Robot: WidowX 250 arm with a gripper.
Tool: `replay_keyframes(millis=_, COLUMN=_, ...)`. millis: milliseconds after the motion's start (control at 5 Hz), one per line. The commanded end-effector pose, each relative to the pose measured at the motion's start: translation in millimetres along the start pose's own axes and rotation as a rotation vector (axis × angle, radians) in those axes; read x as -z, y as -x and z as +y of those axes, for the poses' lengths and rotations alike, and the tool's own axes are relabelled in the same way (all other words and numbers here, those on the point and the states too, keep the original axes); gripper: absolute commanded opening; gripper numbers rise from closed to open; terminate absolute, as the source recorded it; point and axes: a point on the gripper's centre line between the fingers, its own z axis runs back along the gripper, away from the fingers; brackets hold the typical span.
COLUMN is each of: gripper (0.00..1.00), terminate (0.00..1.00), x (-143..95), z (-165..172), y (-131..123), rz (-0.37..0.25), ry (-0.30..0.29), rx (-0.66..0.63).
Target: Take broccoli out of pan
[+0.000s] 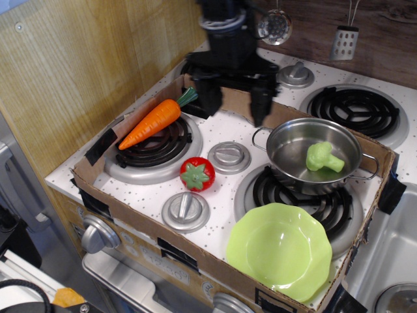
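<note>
Stainless steel is forming the pan (316, 155), which is sitting on the front right burner (296, 195) of a toy stove (225, 189). Light-green broccoli (322, 157) is lying inside the pan, toward its right half, resting on the pan floor with its stalk pointing right. The black gripper (234, 104) is hanging above the stove just left of the pan's near wire handle, with its two fingers (210, 99) spread wide apart and holding nothing. It is standing clear of the pan and of the broccoli.

An orange carrot (155, 121) is lying diagonally across the left burner (151, 149). A red tomato (197, 174) is sitting between two grey knobs (229, 156), near the stove's middle. A lime-green scalloped plate (280, 250) is lying at the front, just below the pan. A low cardboard wall (150, 225) is framing the stove area.
</note>
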Motion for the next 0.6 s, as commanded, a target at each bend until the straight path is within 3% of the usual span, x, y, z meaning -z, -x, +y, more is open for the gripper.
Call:
replay_keyframes(millis=0, gripper=1.00, terminate=0.00, x=2.2, z=-25.3, y=-18.3, rz=-0.099, ry=-0.033, rx=0.091)
replay_keyframes(millis=200, gripper=1.00, terminate=0.00, x=7.6, z=-36.7, y=-23.3, rz=-0.118, ry=-0.064, rx=0.138)
replay_keyframes(millis=400, gripper=1.00, terminate=0.00, x=17.5, z=-48.8, y=-24.0, rz=-0.131, ry=-0.052, rx=0.141)
